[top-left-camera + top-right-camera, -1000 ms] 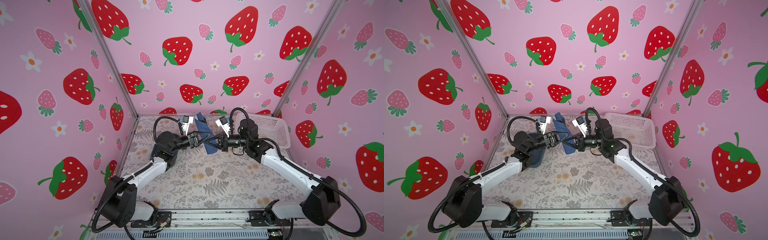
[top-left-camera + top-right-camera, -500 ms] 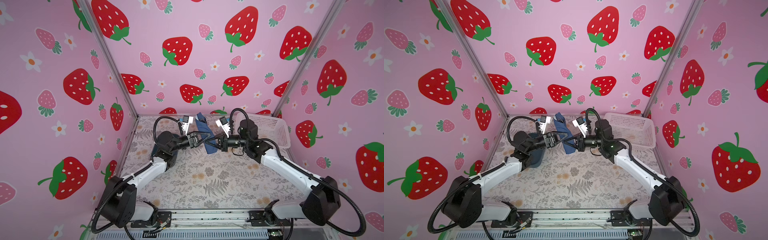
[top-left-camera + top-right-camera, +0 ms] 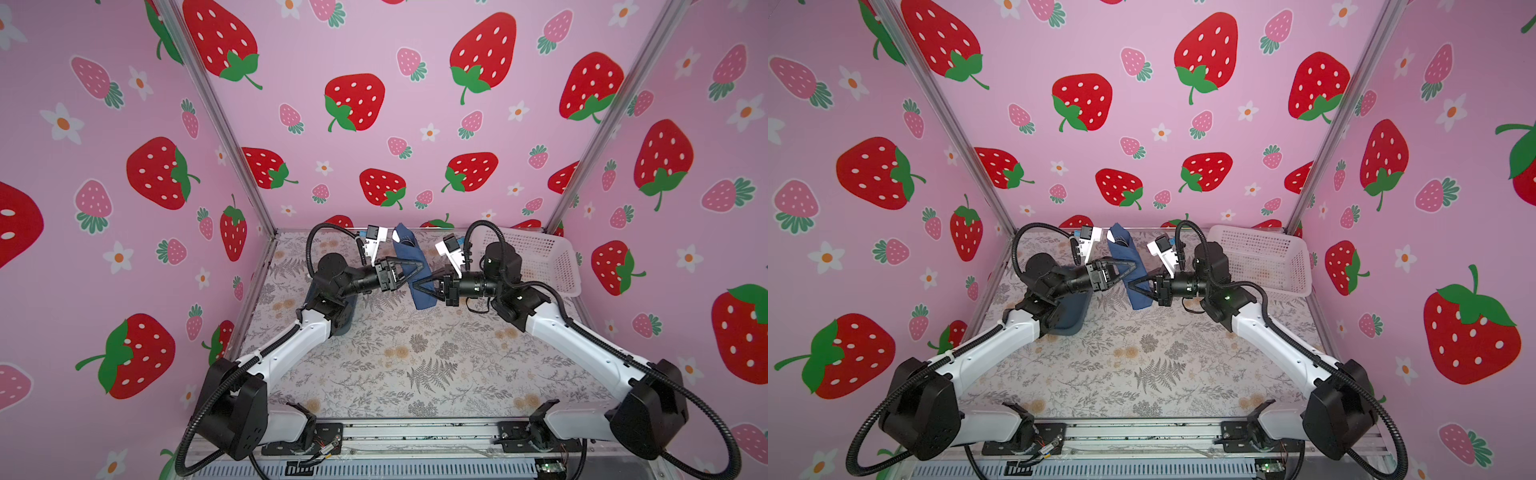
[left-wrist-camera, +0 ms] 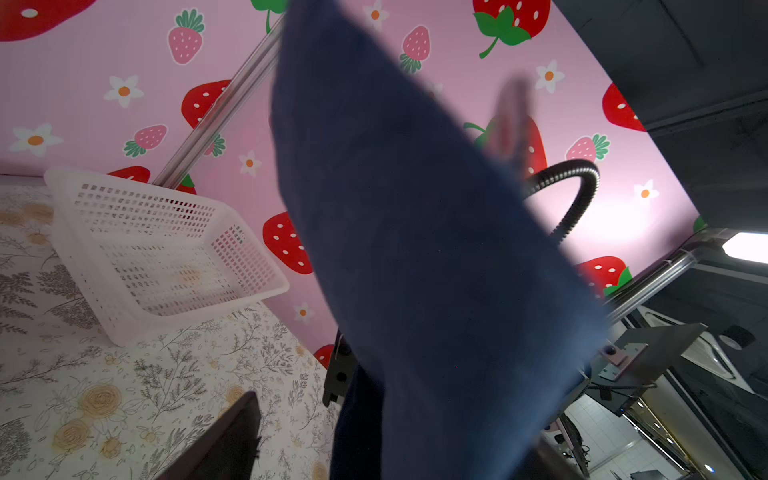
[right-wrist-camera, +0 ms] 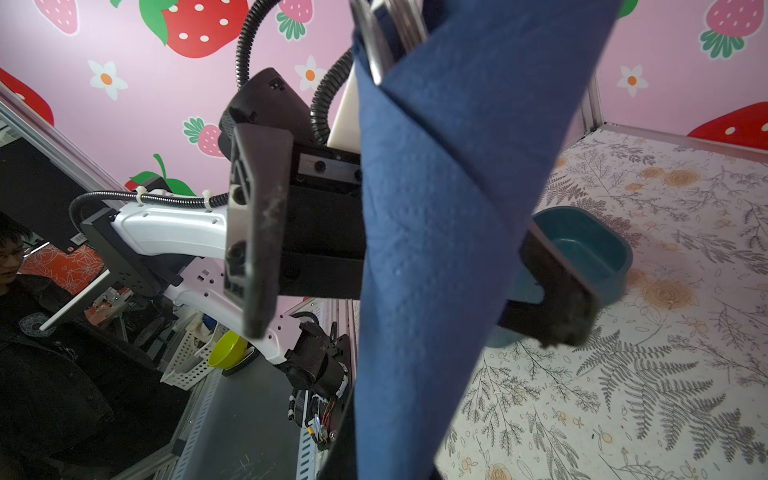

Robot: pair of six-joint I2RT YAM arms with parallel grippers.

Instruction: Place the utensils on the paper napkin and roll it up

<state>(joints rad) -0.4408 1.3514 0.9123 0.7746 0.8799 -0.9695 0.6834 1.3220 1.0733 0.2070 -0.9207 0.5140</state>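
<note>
The right jaws are closed on the lower part of the dark navy-blue paper napkin (image 3: 409,251), which is already wrapped into a long loose roll. The left jaws stand wide, one on each side of the roll's middle, and seem not to press it. The slender pale grey glossy utensils (image 5: 384,37) are inside, and their ends stick out of the upper opening. In both top views the roll is tilted, at about 12 o'clock from the middle of the floral-printed table (image 3: 415,365), and it seems to be lifted off the table.

I judge the step to be the release by the left side. To do it well, the left jaws should draw straight back without catching the outer flap. The right jaws must keep a firm pinch and keep the open end up, so the paper does not unwind and nothing slides out.

The white perforated plastic basket (image 3: 540,257) stands at 2 o'clock and the dark teal oblong plastic tub (image 5: 582,249) at 9 o'clock.

I can read no brand, label or writing.
</note>
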